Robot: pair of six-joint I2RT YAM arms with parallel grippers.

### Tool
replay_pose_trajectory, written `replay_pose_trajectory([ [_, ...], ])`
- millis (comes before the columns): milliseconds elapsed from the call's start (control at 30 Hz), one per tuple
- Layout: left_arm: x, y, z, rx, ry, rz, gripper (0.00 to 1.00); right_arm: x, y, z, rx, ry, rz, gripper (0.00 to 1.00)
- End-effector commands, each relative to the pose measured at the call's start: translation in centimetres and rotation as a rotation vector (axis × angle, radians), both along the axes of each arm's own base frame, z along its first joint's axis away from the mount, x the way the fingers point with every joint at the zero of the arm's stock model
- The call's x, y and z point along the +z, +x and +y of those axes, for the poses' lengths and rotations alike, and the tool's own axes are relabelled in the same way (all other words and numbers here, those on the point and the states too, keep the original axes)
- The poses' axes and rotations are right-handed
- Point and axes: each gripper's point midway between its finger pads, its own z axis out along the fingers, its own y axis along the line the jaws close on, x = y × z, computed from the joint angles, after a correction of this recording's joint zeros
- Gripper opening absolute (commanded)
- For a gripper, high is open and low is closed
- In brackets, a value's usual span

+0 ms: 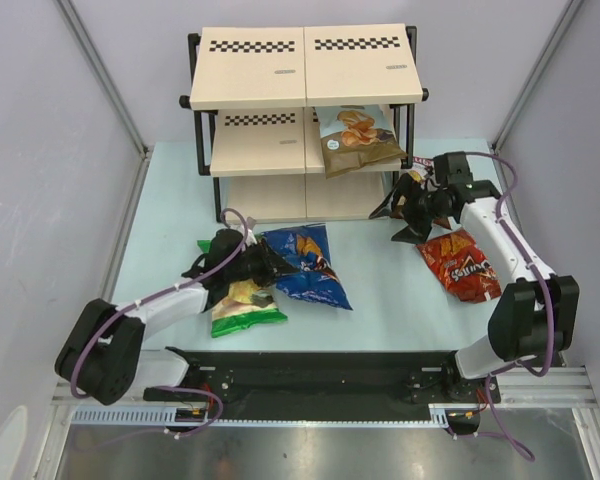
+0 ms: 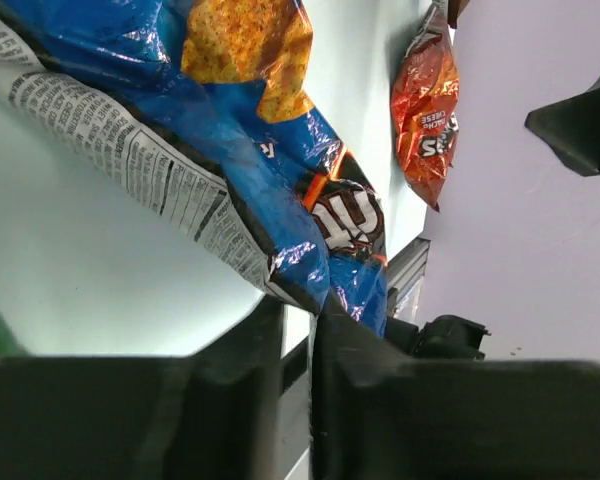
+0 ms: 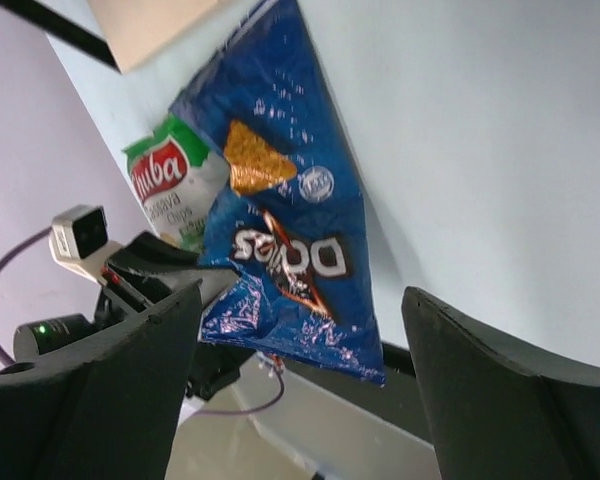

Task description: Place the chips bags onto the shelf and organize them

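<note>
The blue Doritos bag [image 1: 305, 265] [image 3: 290, 230] is held up mid-table. My left gripper [image 1: 270, 268] [image 2: 305, 305] sits at its left edge, jaws a narrow slit apart, the bag's corner [image 2: 300, 270] just at the fingertips. Partly under that arm lies the green-white Chuba bag [image 1: 242, 305] [image 3: 170, 185]. The red Doritos bag [image 1: 462, 263] [image 2: 427, 115] lies on the right. Just up-left of it my right gripper [image 1: 412, 215] [image 3: 302, 292] hovers, wide open and holding nothing. A pale blue-and-brown bag [image 1: 355, 135] rests on the right of the shelf's [image 1: 280, 70] middle tier.
The shelf stands at the table's back centre, its black frame posts [image 1: 195, 110] at the sides. Grey walls close in the left and right. A black rail [image 1: 320, 365] runs along the near edge between the arm bases.
</note>
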Motion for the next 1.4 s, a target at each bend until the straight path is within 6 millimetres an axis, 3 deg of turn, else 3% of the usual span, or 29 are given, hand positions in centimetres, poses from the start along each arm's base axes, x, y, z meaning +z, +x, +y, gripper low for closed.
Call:
replay_pose_trajectory([
  [0,0.6,-0.2,0.4,0.047,-0.005,0.007,0.32,-0.6,-2.9,2.0,0.060,0.079,0.119,0.89],
  [33,0.4,-0.2,0.2,0.043,-0.002,0.020,0.40,-0.7,-3.8,2.3,0.070,0.114,0.165,0.90],
  [67,0.1,-0.3,0.1,0.038,0.007,0.042,0.43,-1.1,-4.9,2.5,0.071,0.132,0.223,0.90],
  [200,-0.7,0.1,-2.0,-0.010,0.013,0.094,0.43,-1.3,-7.7,2.5,0.055,0.163,0.319,0.89],
  [267,-0.8,0.5,-4.1,-0.065,0.019,0.096,0.33,-1.5,-9.2,2.3,0.044,0.196,0.376,0.90],
  [300,-0.7,1.3,-5.5,-0.087,0.019,0.095,0.19,-1.5,-9.7,2.1,0.037,0.219,0.396,0.89],
  [333,-0.8,1.0,-6.6,-0.123,0.024,0.095,0.14,-1.9,-10.5,1.8,0.029,0.225,0.416,0.90],
  [500,-0.9,1.4,-11.5,-0.224,-0.016,0.102,0.01,-2.5,-12.9,1.3,-0.027,0.297,0.495,0.89],
  [600,-1.1,0.7,-12.9,-0.251,-0.024,0.129,0.00,-3.5,-14.2,1.1,-0.060,0.294,0.534,0.90],
  [800,-1.7,-0.1,-13.8,-0.272,0.009,0.141,0.00,-5.2,-14.4,1.9,-0.148,0.300,0.566,0.91],
  [900,-0.5,0.9,-14.7,-0.259,-0.011,0.119,0.01,-6.5,-15.3,2.9,-0.166,0.260,0.607,0.91],
  [1033,0.6,1.4,-15.4,-0.268,-0.001,0.084,0.06,-7.3,-14.9,4.8,-0.213,0.269,0.582,0.92],
  [1133,1.1,0.9,-15.1,-0.278,-0.014,0.071,0.13,-8.8,-14.9,4.9,-0.265,0.219,0.561,0.92],
  [1167,1.5,0.5,-15.0,-0.291,-0.028,0.070,0.24,-8.9,-14.5,4.7,-0.289,0.209,0.545,0.91],
  [1200,1.5,0.1,-14.9,-0.301,-0.035,0.064,0.29,-9.2,-13.7,4.1,-0.331,0.179,0.500,0.91],
  [1367,2.1,-1.0,-13.8,-0.337,-0.005,0.047,0.44,-8.1,-10.7,3.1,-0.442,0.182,0.333,0.89],
])
